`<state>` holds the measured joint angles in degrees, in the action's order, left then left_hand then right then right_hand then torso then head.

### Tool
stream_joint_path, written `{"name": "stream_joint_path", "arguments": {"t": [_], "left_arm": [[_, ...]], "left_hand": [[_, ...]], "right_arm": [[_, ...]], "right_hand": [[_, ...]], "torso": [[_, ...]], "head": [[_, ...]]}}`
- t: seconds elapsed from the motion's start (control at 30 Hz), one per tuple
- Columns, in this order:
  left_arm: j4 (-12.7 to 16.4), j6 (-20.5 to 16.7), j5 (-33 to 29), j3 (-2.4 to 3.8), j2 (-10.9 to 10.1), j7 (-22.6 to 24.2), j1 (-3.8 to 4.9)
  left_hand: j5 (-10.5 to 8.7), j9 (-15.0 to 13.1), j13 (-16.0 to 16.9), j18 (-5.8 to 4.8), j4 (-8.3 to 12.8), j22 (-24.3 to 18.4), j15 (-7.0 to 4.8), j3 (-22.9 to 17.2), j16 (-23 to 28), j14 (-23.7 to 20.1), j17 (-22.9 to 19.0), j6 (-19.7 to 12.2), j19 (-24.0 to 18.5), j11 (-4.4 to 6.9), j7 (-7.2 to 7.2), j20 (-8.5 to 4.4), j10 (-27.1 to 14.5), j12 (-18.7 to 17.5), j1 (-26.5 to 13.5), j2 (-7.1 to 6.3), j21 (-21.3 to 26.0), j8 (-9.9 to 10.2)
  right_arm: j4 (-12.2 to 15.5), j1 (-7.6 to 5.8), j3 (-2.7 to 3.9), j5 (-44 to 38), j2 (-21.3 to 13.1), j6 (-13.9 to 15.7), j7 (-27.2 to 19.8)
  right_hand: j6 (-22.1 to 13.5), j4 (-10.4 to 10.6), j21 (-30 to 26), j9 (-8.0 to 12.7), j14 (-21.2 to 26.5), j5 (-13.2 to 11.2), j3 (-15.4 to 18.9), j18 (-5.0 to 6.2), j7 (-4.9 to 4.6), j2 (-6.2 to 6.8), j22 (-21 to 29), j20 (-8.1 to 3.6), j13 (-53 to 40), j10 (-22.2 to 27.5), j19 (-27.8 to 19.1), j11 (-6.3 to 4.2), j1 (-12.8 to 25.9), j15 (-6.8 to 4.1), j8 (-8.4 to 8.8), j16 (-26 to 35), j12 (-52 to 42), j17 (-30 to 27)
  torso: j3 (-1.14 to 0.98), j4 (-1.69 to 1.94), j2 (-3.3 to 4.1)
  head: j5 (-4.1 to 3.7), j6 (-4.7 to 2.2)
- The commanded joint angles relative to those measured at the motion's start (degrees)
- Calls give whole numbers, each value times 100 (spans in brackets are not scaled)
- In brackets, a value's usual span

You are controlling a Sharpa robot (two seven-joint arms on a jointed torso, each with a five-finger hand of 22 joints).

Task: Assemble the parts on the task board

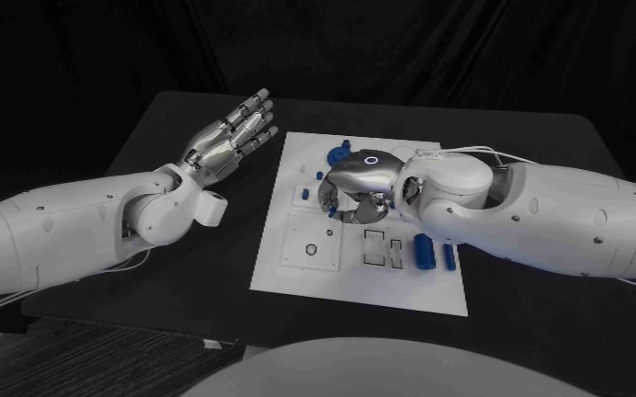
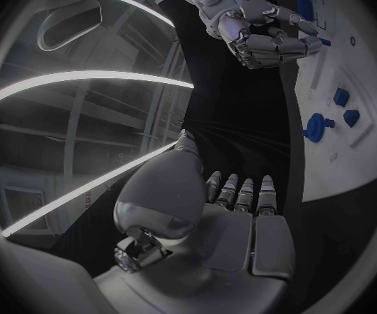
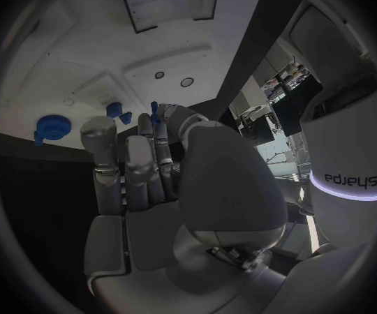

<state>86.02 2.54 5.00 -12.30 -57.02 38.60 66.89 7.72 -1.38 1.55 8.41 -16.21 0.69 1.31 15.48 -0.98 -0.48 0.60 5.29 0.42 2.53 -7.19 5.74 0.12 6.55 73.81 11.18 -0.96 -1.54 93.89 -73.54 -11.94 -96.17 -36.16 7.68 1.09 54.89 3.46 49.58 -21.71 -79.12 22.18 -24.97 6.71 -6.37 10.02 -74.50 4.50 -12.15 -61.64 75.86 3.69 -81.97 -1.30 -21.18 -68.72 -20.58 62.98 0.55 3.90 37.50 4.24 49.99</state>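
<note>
The white task board (image 1: 347, 273) lies in the middle of the black table. My right hand (image 1: 356, 186) hovers over the board's centre with its fingers curled down; in the right wrist view it (image 3: 158, 181) pinches a small blue part (image 3: 156, 116) between thumb and fingertip. My left hand (image 1: 232, 135) is raised off the table left of the board, fingers straight and spread, holding nothing; its palm (image 2: 232, 220) faces the left wrist camera. A blue gear-like part (image 1: 339, 151) stands at the board's far edge. Two blue cylinders (image 1: 425, 251) lie near the board's right side.
Small blue pieces (image 1: 303, 192) sit on the board's left half, beside cut-out slots (image 1: 377, 248) and a ring outline (image 1: 309, 250). The left wrist view shows the blue gear (image 2: 315, 128), two blue blocks (image 2: 341, 95) and my right hand (image 2: 260, 35). Black table surrounds the board.
</note>
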Motion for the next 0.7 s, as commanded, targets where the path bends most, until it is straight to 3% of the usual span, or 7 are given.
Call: {"name": "stream_joint_path", "arguments": {"t": [0.03,0.1,0.13,0.17,0.27,0.47,0.7], "left_arm": [[13,-354,18,5,-3,554,-27],[15,-394,21,5,-6,569,-43],[16,-401,22,5,-6,573,-50],[16,-404,23,5,-6,575,-56],[19,-403,25,5,-7,581,-73],[19,-396,26,5,-7,605,-96],[20,-358,27,5,-7,624,-110]], "left_hand": [[-5,63,-63,38,-50,-69,-145,245,98,48,-60,-101,-42,180,-68,-111,-4,-105,-162,-61,96,81],[-6,68,-66,20,-52,-69,-196,241,98,48,-60,-133,-42,246,-87,-182,-7,-127,-204,-75,96,86],[-7,68,-68,7,-51,-69,-227,232,98,48,-60,-140,-42,311,-29,-230,-10,-142,-218,-79,96,86],[-2,76,-79,-22,-50,-69,-357,211,98,48,-60,-195,-42,440,132,-396,-19,-215,-249,-73,96,94],[-15,82,-88,-148,-50,-69,-438,190,98,48,-60,-239,-42,454,190,-600,-24,-274,-277,-53,96,99],[22,77,-86,-247,-48,-69,-726,166,98,48,-60,-217,-42,296,403,-982,-20,-274,-275,-36,96,94],[91,72,-83,-313,-44,-69,-715,146,98,48,-60,-188,-42,227,480,-1038,-17,-264,-236,-27,96,90]], "right_arm": [[38,27,5,-2,12,-105,176],[43,37,5,-2,20,-123,193],[43,42,5,-2,24,-130,199],[41,46,5,-2,28,-138,206],[30,61,5,-2,42,-167,225],[13,93,5,-2,67,-252,253],[-10,152,5,-2,84,-364,290]], "right_hand": [[70,-60,-24,-153,-68,131,-88,61,-43,-114,-584,-1,-78,-243,33,-77,-132,-10,17,26,-41,-21],[65,-61,-34,-150,-67,133,-87,62,-45,-112,-582,0,-78,-242,30,-75,-129,-9,27,29,-37,-24],[65,-61,-34,-150,-67,133,-87,62,-45,-112,-582,0,-78,-242,30,-75,-129,-9,27,29,-37,-24],[65,-61,-34,-150,-67,133,-87,62,-45,-112,-582,0,-78,-242,30,-75,-129,-9,27,29,-37,-24],[62,-61,-44,-147,-64,134,-86,64,-46,-112,-579,0,-77,-239,27,-74,-127,-8,34,36,-34,-33],[58,-61,-57,-145,-59,134,-85,66,-48,-112,-576,1,-77,-236,23,-72,-125,-6,41,46,-30,-46],[51,-65,-77,-139,-52,137,-84,69,-51,-112,-571,3,-75,-227,15,-68,-125,-3,59,59,-19,-61]], "torso": [[4,-1,-4],[3,-1,-1],[2,0,1],[3,1,1],[4,-4,3],[6,-5,-3],[1,-3,2]], "head": [[19,1],[23,1],[27,1],[30,1],[40,1],[43,1],[36,1]]}}
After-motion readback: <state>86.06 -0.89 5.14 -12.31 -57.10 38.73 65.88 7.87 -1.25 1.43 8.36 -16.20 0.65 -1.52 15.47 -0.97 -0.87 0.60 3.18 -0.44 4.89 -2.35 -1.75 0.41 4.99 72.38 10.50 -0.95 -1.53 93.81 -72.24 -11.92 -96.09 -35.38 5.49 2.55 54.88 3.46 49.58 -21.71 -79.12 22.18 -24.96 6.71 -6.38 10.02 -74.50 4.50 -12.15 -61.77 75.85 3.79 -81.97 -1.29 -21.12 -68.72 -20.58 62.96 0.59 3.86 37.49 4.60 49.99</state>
